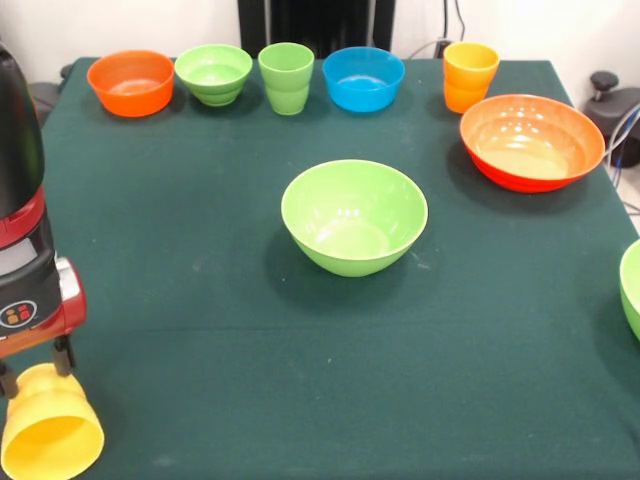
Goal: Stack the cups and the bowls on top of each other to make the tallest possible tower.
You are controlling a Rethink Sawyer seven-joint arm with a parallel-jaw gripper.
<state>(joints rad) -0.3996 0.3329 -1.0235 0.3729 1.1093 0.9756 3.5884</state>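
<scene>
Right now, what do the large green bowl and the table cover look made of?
The large green bowl looks like glossy moulded plastic: bright highlights inside, thin even rim. The table cover looks like matte dark green cloth, probably felt: no shine, faint creases.

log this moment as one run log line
end effector: shut on glossy yellow plastic cup, tilted, near-left corner | large light green plastic bowl: mid-table, empty | stack: none yet

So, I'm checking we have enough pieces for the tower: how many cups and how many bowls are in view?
Cups: 3: yellow cup at the gripper, green cup, orange cup.
Bowls: 6: small orange, small green, blue, large green, large orange-red, green at right edge.
Total: 9
</scene>
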